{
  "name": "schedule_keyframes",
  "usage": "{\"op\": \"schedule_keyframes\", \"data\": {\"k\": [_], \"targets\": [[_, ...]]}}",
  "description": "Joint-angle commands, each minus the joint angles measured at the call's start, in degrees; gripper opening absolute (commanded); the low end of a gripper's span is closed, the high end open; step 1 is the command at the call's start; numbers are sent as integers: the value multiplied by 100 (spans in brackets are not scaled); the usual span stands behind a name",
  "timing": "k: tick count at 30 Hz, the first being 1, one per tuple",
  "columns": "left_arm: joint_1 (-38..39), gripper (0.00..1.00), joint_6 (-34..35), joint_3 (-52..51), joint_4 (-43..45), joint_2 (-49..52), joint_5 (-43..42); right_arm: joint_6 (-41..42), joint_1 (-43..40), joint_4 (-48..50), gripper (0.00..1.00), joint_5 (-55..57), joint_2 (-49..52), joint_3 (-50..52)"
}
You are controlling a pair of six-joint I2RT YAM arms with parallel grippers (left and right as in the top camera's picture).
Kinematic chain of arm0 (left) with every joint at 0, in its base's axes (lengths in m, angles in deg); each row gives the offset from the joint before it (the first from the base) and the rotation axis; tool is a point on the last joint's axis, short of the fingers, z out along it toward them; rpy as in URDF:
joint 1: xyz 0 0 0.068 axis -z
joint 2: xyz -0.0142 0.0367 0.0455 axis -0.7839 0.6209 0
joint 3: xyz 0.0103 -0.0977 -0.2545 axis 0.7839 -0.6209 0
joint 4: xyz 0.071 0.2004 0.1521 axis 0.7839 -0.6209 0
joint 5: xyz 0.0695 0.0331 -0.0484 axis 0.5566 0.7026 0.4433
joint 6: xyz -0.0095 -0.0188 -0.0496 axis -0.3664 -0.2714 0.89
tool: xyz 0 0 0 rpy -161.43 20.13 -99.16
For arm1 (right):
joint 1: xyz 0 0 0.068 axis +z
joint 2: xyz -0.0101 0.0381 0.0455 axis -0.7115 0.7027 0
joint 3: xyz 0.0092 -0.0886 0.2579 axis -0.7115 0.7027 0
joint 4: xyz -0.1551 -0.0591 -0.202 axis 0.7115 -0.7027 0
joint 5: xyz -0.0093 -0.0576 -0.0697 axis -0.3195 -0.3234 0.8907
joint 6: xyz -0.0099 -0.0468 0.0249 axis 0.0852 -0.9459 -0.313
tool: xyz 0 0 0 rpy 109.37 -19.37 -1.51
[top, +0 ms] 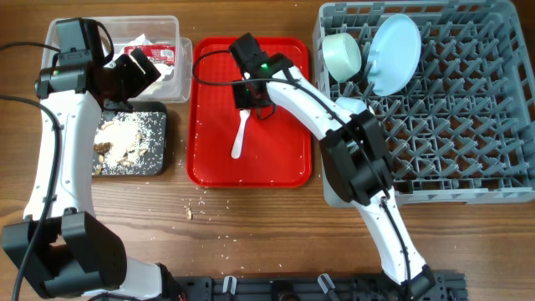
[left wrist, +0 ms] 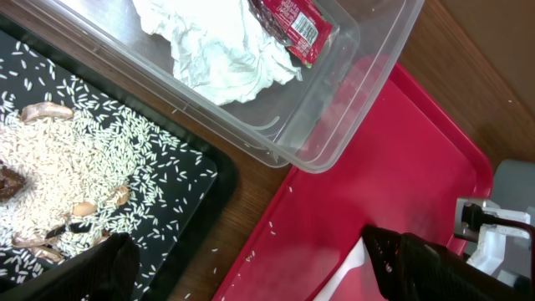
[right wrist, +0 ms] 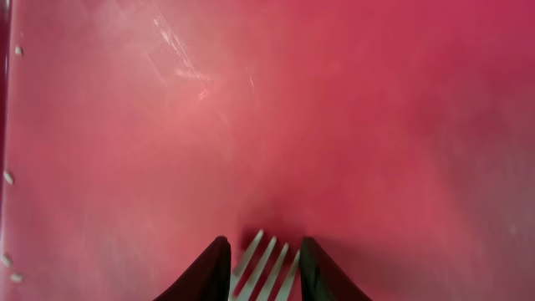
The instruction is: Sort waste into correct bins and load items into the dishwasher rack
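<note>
My right gripper (top: 245, 99) is low over the red serving tray (top: 284, 159), part open around the tined end of the white plastic fork (top: 240, 138); the tines sit between its fingers (right wrist: 263, 251). My left gripper (top: 142, 71) is open and empty (left wrist: 251, 267), between the clear tub (top: 180, 58) and the black tray (top: 159, 167). The tub holds the crumpled white napkin (left wrist: 217, 50) and the red sauce packet (left wrist: 292, 21). The black tray holds rice and brownish scraps (left wrist: 67, 159). The grey dishwasher rack (top: 468, 159) holds a light blue bowl (top: 341, 54) and the plate (top: 393, 54). The spoon and yellow cup are out of view.
A few crumbs (top: 191, 209) lie on the wooden table in front of the red tray. The right arm's links stretch from the rack's front left corner across the tray. The rack's pegs stand upright to the right of the plate and bowl.
</note>
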Motion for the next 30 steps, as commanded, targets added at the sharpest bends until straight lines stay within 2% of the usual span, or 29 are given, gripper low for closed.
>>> {"op": "schedule_keyframes", "data": {"k": [1, 4, 7, 9, 11, 13, 15, 17, 24, 30], "targets": [[-9, 100, -7, 72, 13, 7, -48, -306, 127, 2, 33, 350, 835, 96], [-9, 100, -7, 72, 13, 7, -48, -835, 190, 164, 41, 216, 874, 96], [-9, 100, -7, 72, 13, 7, -48, -1209, 173, 337, 61, 219, 835, 70], [-9, 100, -7, 72, 13, 7, -48, -1233, 164, 286, 66, 501, 603, -94], [-9, 100, -7, 72, 13, 7, -48, -1237, 131, -164, 74, 1043, 74, -420], [-9, 100, -7, 72, 13, 7, -48, -1375, 85, -684, 81, 1047, -546, -463], [-9, 100, -7, 72, 13, 7, -48, -1735, 76, -1222, 81, 931, -1047, -461], [-9, 100, -7, 72, 13, 7, -48, -2249, 111, -1368, 79, 450, -1084, -457], [-9, 100, -9, 72, 13, 7, -48, -3842, 216, -890, 78, 306, -647, -52], [-9, 100, -7, 72, 13, 7, -48, -3998, 219, -756, 79, 343, -216, -50]]}}
